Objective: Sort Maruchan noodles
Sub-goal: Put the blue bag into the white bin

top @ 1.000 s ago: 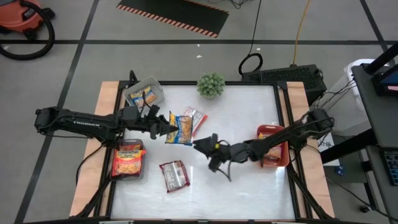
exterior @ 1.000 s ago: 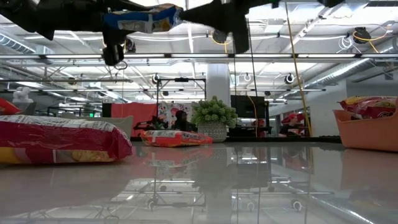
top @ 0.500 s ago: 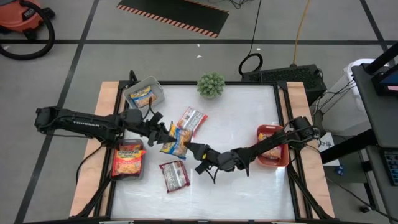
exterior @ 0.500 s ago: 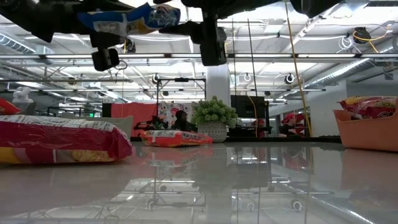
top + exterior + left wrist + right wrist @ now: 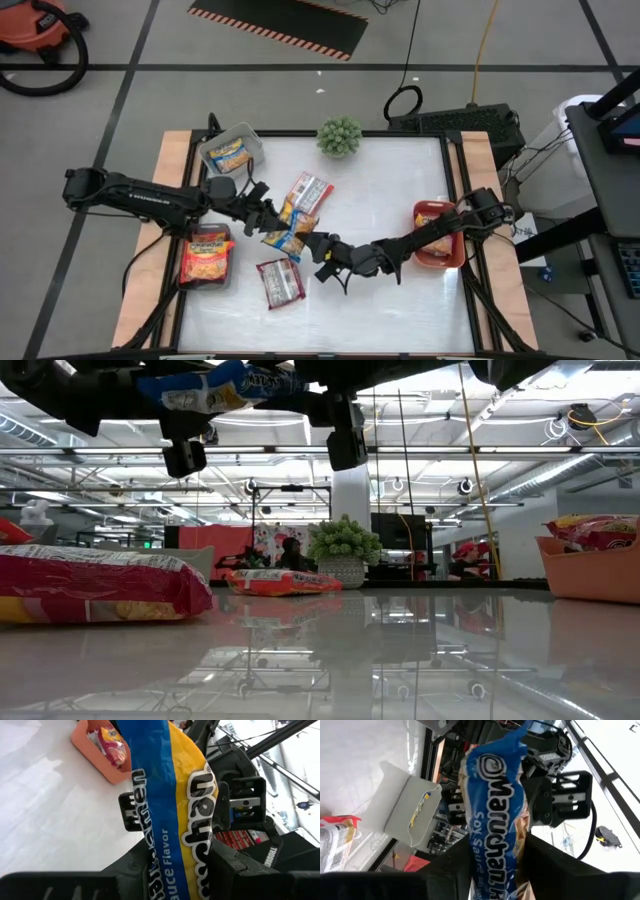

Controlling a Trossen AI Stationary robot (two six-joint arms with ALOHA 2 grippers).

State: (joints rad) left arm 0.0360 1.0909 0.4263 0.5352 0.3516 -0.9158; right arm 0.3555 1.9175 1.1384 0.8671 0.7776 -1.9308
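Blue-and-yellow packet [image 5: 495, 805] reads "Maruchan" ("Soy Sauce Flavor" partly visible); left arm [image 5: 140, 196] reads "TROSSEN".

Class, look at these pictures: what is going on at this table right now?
Both arms meet above the table's middle on one yellow-and-blue noodle packet. The left gripper holds one end, and the right gripper is at the other, mid-handover. Other packets lie on the table; one sits in the grey bin, one in the orange bin.

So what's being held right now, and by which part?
One blue-and-yellow noodle packet, up off the table. The left gripper pinches one end; the right gripper is closing on the opposite end.
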